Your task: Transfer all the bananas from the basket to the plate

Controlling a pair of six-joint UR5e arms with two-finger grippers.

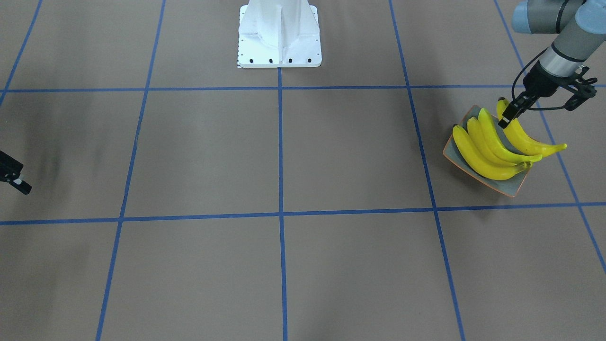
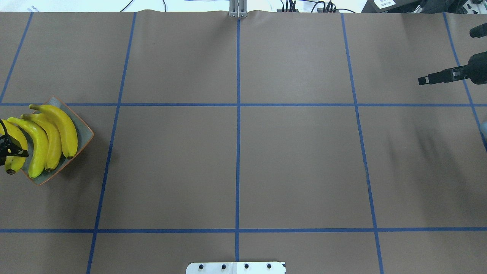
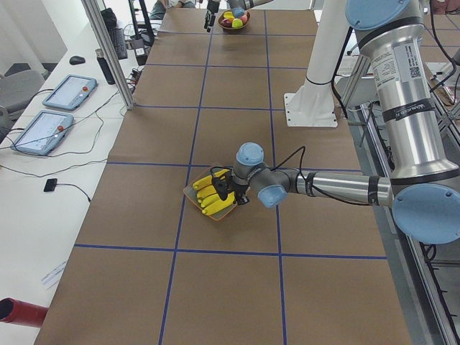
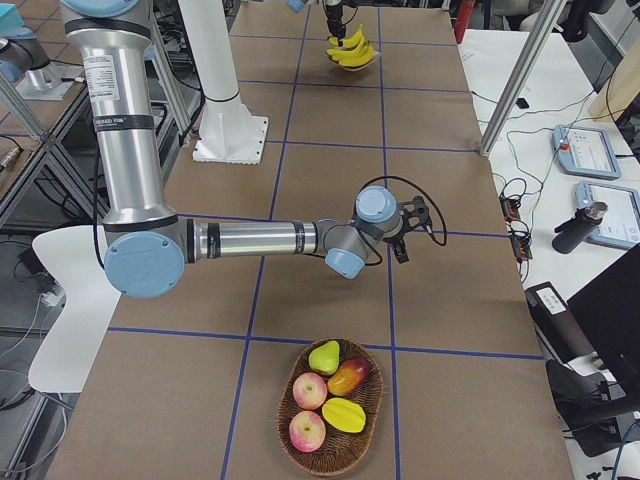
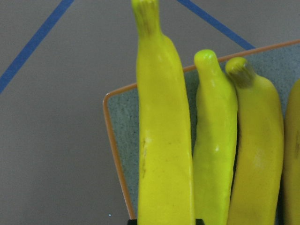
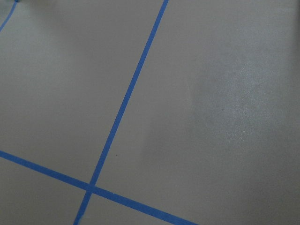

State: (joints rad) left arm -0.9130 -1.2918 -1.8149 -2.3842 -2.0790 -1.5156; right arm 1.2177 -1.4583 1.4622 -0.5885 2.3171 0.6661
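left fingers grasping outermost banana on plate | right fingers state unclear | basket well apart

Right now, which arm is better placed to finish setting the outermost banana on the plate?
Left. The left claw grips the outermost banana at the plate edge; the right claw hangs over the table far across.
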